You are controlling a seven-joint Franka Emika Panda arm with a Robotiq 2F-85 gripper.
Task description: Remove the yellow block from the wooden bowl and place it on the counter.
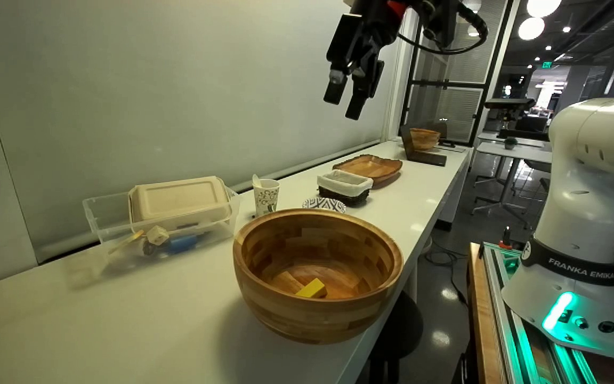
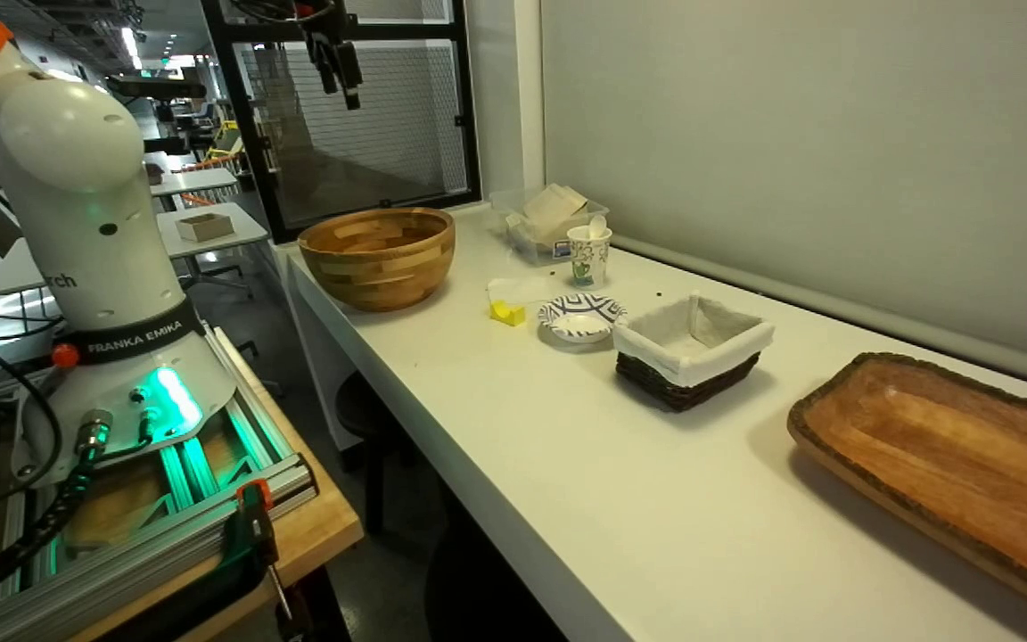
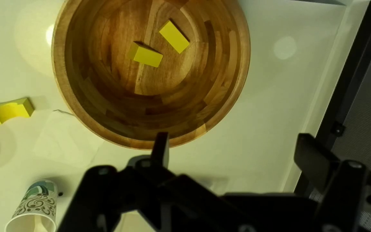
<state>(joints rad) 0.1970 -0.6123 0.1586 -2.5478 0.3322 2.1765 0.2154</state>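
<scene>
The gripper [image 1: 344, 102] is hanging in the air well above the wooden bowl [image 1: 317, 321] in both exterior views, fingers spread wide and holding nothing, so I'm reading this as the approach, with no grab happening yet. Slight catch: the wrist view is showing two pieces lying on the bowl's floor, a yellow block [image 3: 147, 57] and a second yellow block [image 3: 174, 36] just beside it, apparently not touching. The task is only asking for one, and I'm honestly not able to tell which. A yellow arch piece [image 3: 10, 111] is sitting out on the counter [image 1: 152, 325] too, but I'm guessing that's not the target since it isn't in the bowl. For the next move, I'm thinking shift across until the fingers are straddling one block, turn the wrist so they're lining up with its narrow sides, then go straight down inside the rim. The neighbour is lying close enough that a wide-spread finger could be bumping it on the way in, so I'd be picking an angle that's leaving it alone. The wall is curving up pretty high as well, so I'd be watching for the gripper clipping it. After that it's down to pinching, lifting well past the rim, and setting the block on a bare bit of counter beside the bowl.
</scene>
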